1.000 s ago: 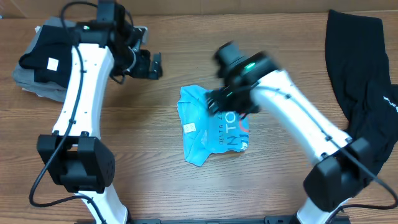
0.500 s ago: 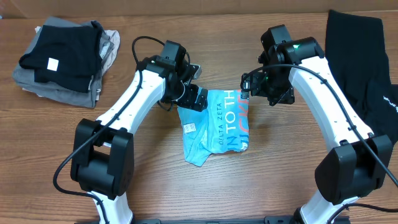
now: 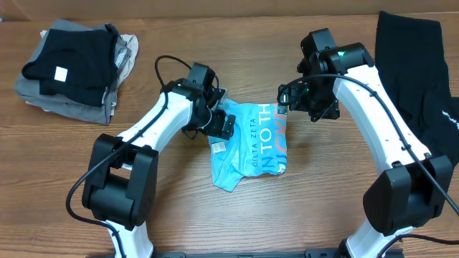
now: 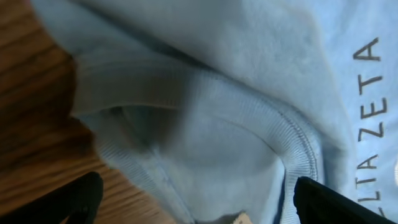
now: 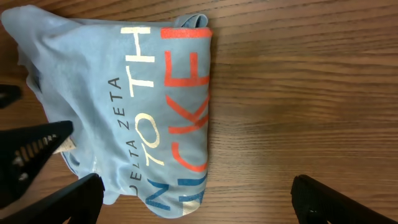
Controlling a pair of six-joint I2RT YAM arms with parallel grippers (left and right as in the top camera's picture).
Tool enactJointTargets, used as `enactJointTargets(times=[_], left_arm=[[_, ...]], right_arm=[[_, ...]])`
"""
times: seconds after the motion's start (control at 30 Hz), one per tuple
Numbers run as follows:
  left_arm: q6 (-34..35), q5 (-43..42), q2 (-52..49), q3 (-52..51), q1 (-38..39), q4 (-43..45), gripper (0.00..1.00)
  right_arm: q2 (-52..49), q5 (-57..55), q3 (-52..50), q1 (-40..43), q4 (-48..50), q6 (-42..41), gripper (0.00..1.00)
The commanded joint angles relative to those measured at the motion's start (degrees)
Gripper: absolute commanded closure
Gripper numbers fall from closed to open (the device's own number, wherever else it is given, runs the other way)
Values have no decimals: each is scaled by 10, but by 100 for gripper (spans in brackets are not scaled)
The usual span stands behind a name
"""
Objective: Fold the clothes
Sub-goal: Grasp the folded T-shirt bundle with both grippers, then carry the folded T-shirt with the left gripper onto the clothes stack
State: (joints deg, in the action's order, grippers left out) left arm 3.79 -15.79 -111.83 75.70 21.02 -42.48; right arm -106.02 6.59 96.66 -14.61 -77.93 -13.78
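**Item: light blue T-shirt (image 3: 247, 147).** It lay crumpled and part-folded at the middle of the table (image 3: 179, 215). Its long axis ran from about 1 o'clock to 7 o'clock in the overhead view, with the printed lettering (image 5: 186, 93) face up.

**Left gripper (image 3: 226, 125).** Jaws were spread wide and held nothing. It stood at the shirt's 10 o'clock corner, so the bulk of the cloth lay toward 4 o'clock from it. Its wrist view was filled by the ribbed collar (image 4: 155, 87), which sat between the fingers and very close. Whether the tips touched cloth could not be told.

**Right gripper (image 3: 284, 100).** Jaws were likewise spread and empty. It stood at the shirt's 1 o'clock corner, with the cloth lying toward 7 o'clock. It sat higher, since its wrist view took in most of the garment.

**Judgement.** The left arm was the nearer, placed for a pinch at the collar edge. The right arm would need to descend onto the top hem.

**Other holdings.**
- Black garment (image 3: 416, 93), spread at 3 o'clock, well apart.
- Folded stack (image 3: 72, 68) at 10 o'clock.
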Motion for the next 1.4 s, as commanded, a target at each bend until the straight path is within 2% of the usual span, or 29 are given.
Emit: enactJointTargets(times=[0.0, 0.37, 0.4, 0.43, 0.6, 0.7, 0.73, 0.9, 1.03, 1.17, 1.37], left_arm=[[-26, -27, -4, -25, 21, 25, 0], [2, -18, -4, -102, 35, 124, 0], [6, -18, -4, -111, 35, 135, 2], [6, -18, -4, -121, 35, 150, 7], [14, -18, -4, -165, 36, 218, 59], [14, -16, -4, -172, 38, 231, 89], [12, -16, -4, -172, 38, 231, 94], [8, -27, 2, -159, 24, 221, 96], [10, -86, 43, -81, -19, 106, 96], [9, -94, 85, 9, -56, 5, 96], [13, -98, 135, 96, -89, -38, 96]], right_arm=[[15, -6, 12, 2, 6, 3, 0], [15, -6, 12, 2, 8, 3, 0], [15, -6, 12, 2, 9, 3, 0], [15, -6, 12, 2, 9, 3, 0], [15, -6, 12, 2, 9, 3, 0], [15, -6, 12, 2, 9, 3, 0], [15, -6, 12, 2, 9, 3, 0], [15, -6, 12, 2, 9, 3, 0], [15, -6, 12, 2, 9, 3, 0], [15, -6, 12, 2, 16, 3, 0], [15, -6, 12, 2, 26, 3, 0]])
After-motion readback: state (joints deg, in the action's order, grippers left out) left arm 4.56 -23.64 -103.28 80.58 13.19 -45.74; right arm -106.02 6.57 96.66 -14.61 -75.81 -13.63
